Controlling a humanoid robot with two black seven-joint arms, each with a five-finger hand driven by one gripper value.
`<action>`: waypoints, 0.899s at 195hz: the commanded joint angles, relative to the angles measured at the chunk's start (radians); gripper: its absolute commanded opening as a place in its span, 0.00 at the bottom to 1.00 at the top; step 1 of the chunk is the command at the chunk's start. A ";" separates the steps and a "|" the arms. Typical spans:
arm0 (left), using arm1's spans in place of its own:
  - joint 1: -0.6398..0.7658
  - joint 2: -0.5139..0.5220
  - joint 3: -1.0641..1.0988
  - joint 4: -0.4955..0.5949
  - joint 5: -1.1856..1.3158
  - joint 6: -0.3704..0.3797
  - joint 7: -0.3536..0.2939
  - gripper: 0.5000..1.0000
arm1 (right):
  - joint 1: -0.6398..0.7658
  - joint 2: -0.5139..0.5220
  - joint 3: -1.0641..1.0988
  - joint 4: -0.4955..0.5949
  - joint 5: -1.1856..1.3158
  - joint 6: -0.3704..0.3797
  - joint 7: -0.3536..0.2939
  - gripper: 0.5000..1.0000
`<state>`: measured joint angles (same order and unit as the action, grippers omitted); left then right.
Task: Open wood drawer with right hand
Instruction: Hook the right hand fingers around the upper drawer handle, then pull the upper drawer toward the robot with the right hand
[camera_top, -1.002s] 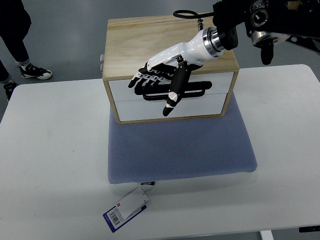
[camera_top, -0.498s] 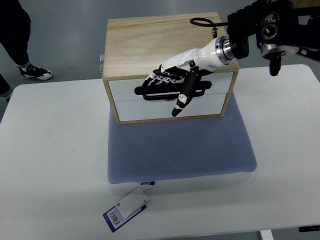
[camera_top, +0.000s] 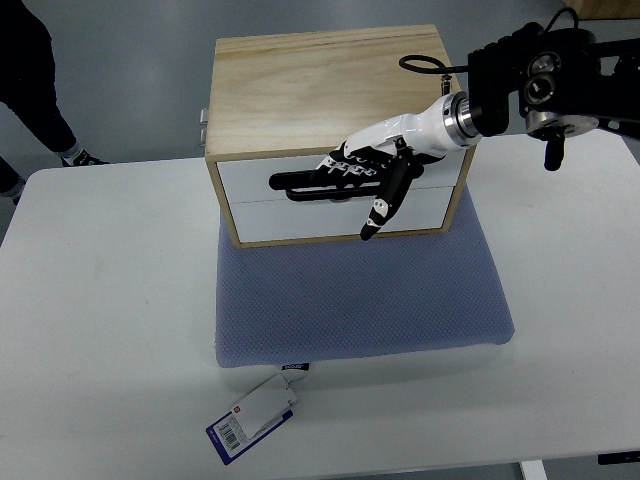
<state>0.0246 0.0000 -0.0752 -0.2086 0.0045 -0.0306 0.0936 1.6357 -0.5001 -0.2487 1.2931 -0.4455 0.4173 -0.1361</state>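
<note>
A light wooden box stands at the back of a blue-grey pad. Its front holds two white drawers, an upper one and a lower one, both pushed in. Black slot handles run across the seam between them. My right hand, white with black fingers, reaches in from the upper right across the drawer fronts. Its fingers lie stretched over the right part of the upper handle, and the thumb points down over the lower drawer. It holds nothing that I can see. The left arm is out of view.
The pad lies on a white table. A paper tag with a barcode lies off the pad's front left corner. A person's dark-clad legs stand on the grey floor beyond the table's far left corner.
My right hand has slid to the right along the drawer fronts, from the handles' left end to their right part. Both drawers stay shut. The person's feet have shifted.
</note>
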 joint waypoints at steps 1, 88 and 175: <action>0.000 0.000 0.000 0.000 0.000 0.000 0.000 1.00 | -0.005 0.000 -0.006 0.000 -0.001 -0.002 0.000 0.88; 0.000 0.000 0.003 -0.003 0.000 0.000 0.000 1.00 | -0.042 0.000 -0.029 -0.002 -0.033 0.003 -0.002 0.88; 0.000 0.000 0.003 -0.003 0.000 0.000 0.000 1.00 | -0.033 -0.008 -0.027 0.008 -0.025 0.044 -0.002 0.89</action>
<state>0.0246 0.0000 -0.0722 -0.2124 0.0047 -0.0309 0.0936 1.5980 -0.5080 -0.2769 1.2932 -0.4729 0.4568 -0.1384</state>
